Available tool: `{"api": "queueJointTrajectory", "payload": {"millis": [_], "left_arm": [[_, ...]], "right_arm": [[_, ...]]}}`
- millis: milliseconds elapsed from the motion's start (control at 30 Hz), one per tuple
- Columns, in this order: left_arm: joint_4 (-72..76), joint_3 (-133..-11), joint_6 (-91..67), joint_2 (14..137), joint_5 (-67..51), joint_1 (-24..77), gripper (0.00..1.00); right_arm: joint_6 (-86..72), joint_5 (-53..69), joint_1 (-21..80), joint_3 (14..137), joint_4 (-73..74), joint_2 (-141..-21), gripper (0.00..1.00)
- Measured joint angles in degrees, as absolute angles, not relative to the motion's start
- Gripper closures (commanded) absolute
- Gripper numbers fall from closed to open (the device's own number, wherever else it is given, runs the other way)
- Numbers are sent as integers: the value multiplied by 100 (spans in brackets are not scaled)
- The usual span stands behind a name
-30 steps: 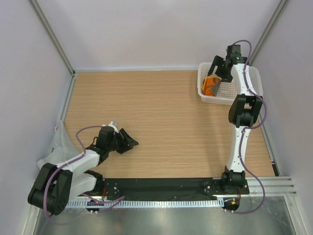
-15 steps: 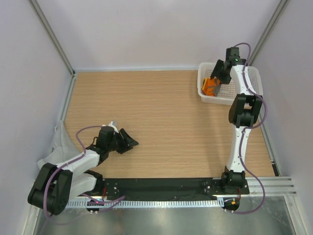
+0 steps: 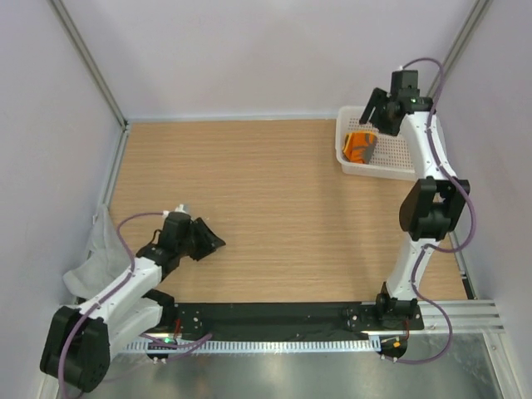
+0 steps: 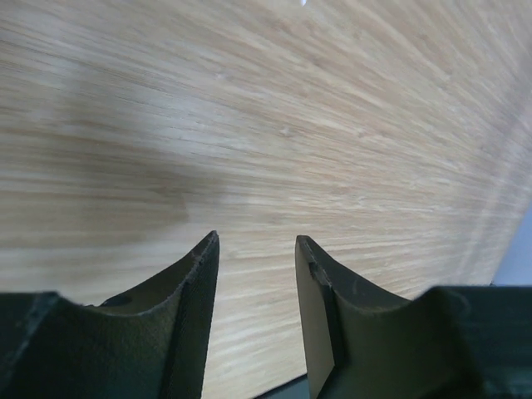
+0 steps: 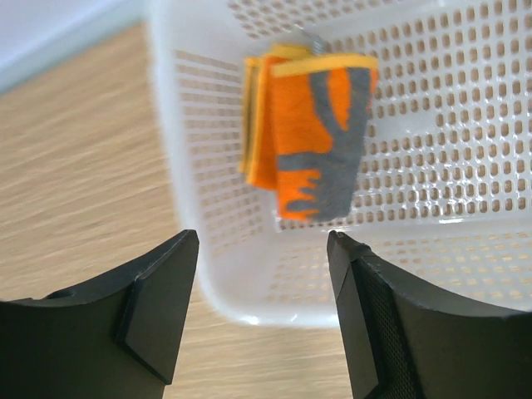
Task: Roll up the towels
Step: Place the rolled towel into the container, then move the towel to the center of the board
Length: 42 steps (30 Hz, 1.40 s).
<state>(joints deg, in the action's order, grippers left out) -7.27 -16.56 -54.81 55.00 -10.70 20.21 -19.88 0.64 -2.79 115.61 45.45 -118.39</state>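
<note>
A white perforated basket [image 3: 384, 169] sits at the upper right of the overhead frame, on the far right corner of a light wooden table [image 3: 283, 199]. Pale walls [image 3: 249, 50] enclose the table. A dull surface [image 3: 274, 378], possibly sheet metal, fills the bottom edge.

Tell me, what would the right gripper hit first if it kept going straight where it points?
Most likely the orange towel folded inside the white basket, since the open right gripper aims down into it. Depth is unclear, so the basket's near wall might come first.
</note>
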Motion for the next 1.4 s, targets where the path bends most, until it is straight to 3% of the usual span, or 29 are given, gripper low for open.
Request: {"api": "queueJointTrajectory", "payload": {"millis": [267,467,767,1033,1400], "left_arm": [[-3212,-3953,-5199,4622,611,2025,25],[-4628,-4947,-5006,4960,1682,1535,16],[-5092,-5374,-4075,6099,1188,-1573,23],[-5111,-5680,-3697,7286,1380,-1968,22],[-5135,-6134,-3524,7846,1916,-3087,23]], "right_arm": [[-2032,296,1267,10919,4134,-10073,27],[-2285,445,2729,9470,3892,-9824,26],[-2624,357,4244,7856,3865,-9614,23],[-2663,226,4178,7220,3922,-8687,21],[-2565,370,4178,6757,3924,-8554,21]]}}
